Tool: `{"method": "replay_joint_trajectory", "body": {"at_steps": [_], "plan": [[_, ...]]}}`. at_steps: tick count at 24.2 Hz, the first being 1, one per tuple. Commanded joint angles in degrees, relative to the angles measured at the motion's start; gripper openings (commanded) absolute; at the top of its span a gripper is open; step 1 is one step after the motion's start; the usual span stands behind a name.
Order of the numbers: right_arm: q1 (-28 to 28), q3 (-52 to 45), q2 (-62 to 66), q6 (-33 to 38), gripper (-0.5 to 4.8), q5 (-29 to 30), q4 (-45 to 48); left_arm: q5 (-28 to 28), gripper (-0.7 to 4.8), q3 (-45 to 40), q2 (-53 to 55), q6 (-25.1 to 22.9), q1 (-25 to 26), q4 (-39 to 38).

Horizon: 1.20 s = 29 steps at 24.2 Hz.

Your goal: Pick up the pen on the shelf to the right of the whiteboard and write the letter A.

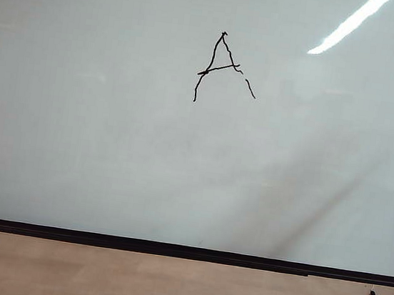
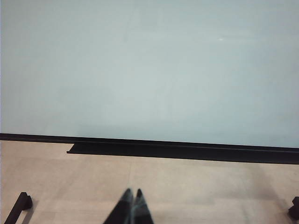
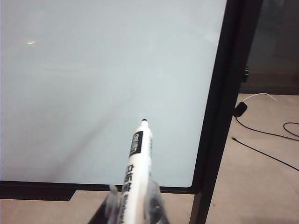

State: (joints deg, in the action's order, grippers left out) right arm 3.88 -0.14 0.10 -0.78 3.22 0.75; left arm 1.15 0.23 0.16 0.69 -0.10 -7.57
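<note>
- We see the letter A (image 1: 223,68) drawn high on the whiteboard (image 1: 111,144), so the writing looks done.
- Our right end effector (image 3: 135,205) grips the pen (image 3: 138,163), tip off the board near its right edge.
- Our left end effector (image 2: 132,205) is clenched, empty, low over the floor (image 2: 187,186), with open room ahead.
</note>
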Motion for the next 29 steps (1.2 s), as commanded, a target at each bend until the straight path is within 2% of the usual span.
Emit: {"method": "replay_joint_trajectory", "body": {"at_steps": [1, 7, 29], "plan": [[0.6, 0.2, 0.0, 0.5, -0.05, -0.6, 0.5, 0.2, -0.04, 0.2, 0.0, -0.2, 0.0, 0.3], [0.6, 0.2, 0.0, 0.6, -0.03, 4.6, -1.4, 0.2, -0.04, 0.2, 0.0, -0.2, 0.0, 0.3], [0.6, 0.2, 0.0, 0.6, -0.03, 4.4, -2.5, 0.2, -0.05, 0.2, 0.0, -0.2, 0.0, 0.3]]}}
